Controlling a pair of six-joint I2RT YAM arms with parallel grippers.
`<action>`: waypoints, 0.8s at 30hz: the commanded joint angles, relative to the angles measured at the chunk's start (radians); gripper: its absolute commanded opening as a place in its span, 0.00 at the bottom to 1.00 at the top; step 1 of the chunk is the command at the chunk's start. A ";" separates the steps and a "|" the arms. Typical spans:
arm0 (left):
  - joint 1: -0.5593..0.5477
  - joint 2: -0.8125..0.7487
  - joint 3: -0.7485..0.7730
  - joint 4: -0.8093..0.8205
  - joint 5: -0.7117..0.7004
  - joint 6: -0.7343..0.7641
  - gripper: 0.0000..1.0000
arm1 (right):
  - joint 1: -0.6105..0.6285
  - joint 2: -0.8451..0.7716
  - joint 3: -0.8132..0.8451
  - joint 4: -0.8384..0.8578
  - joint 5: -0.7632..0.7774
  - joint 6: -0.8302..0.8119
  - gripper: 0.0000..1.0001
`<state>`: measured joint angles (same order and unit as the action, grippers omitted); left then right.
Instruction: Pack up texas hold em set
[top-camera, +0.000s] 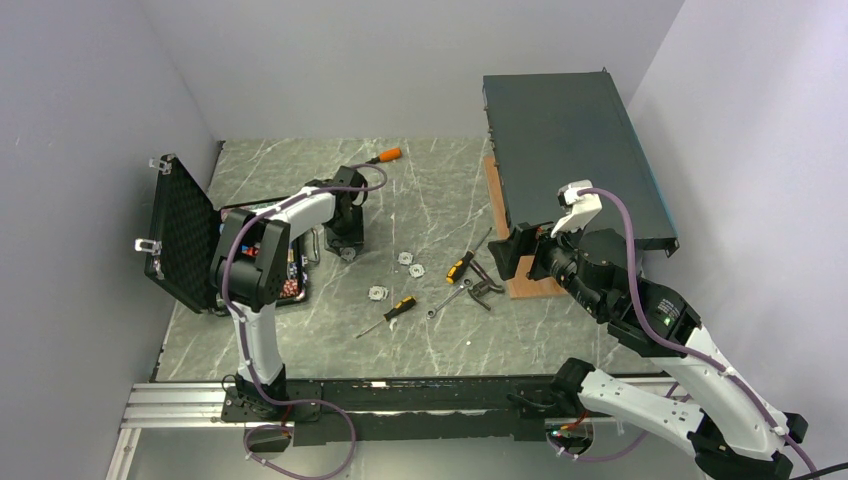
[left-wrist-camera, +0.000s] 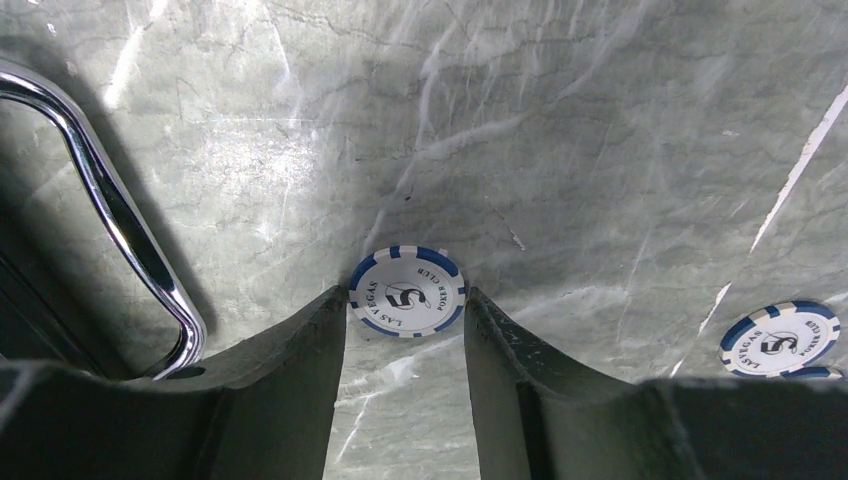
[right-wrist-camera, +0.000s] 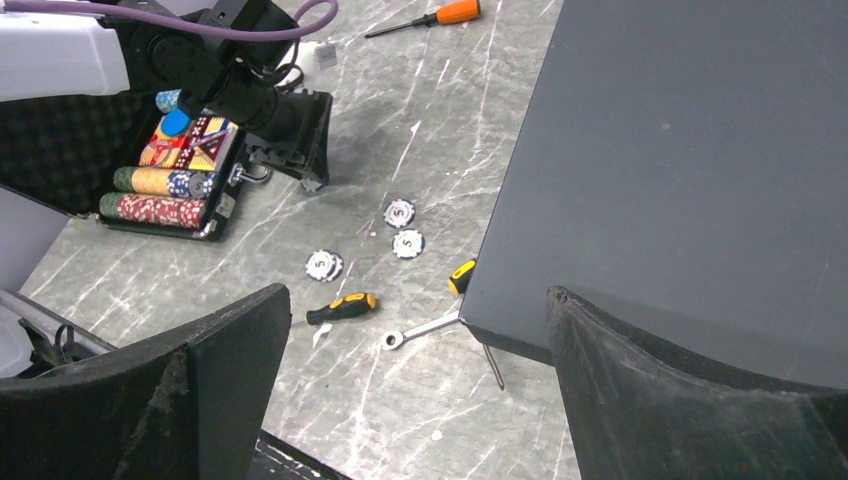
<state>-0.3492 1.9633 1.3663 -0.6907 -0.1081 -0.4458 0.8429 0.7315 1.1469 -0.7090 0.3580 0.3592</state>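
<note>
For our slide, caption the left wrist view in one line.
Left gripper straddles a blue-and-white poker chip lying flat on the marble table.

Grey marble table (top-camera: 440, 345), plain walls (top-camera: 70, 150).

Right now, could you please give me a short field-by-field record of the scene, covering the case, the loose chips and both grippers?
case: open, lid up, at the table's left; chip rows inside
loose chips: four out on the table, one more lying flat between the left fingers
left gripper: low over the table beside the case handle, fingers either side of that chip, not clearly gripping it
right gripper: open, empty, raised by the rack box
other items: screwdrivers, wrench
</note>
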 joint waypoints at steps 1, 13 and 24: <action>-0.008 0.053 0.020 -0.006 -0.014 0.007 0.51 | -0.002 0.003 0.011 0.027 -0.001 -0.003 1.00; -0.011 -0.022 0.027 -0.026 -0.016 0.010 0.35 | -0.002 0.013 0.032 0.024 0.002 -0.013 1.00; -0.045 -0.170 -0.018 -0.052 -0.003 0.014 0.33 | -0.003 0.015 0.026 0.030 -0.003 -0.010 1.00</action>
<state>-0.3637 1.8977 1.3712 -0.7265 -0.1211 -0.4385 0.8429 0.7448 1.1496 -0.7017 0.3580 0.3580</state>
